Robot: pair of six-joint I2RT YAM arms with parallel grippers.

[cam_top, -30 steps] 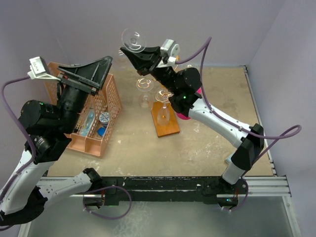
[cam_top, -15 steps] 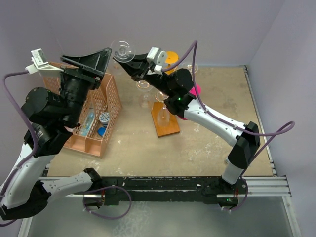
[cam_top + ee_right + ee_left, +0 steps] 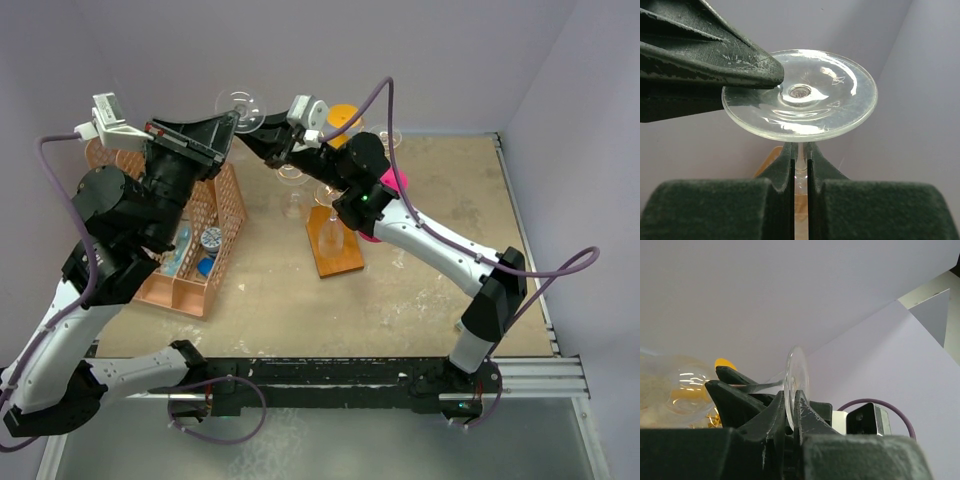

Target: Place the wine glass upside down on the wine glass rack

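So, from above: right claw (image 3: 258, 137) pinches the wine glass (image 3: 238, 103) by its stem. The glass hangs upside down, foot on top in the left claw (image 3: 230, 120). The rack (image 3: 338, 255) sits below and behind the right claw, nearer that arm. Left wrist: jaws clamp the foot's rim. Right wrist: stem squeezed tight. No readable labels.

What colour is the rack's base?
The wine glass rack's base is reddish-brown wood; top external view shows it best.

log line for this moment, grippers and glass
right gripper: shut on wine glass stem | left gripper: shut on foot rim | glass: mid-air | wine glass rack: held glass not on it
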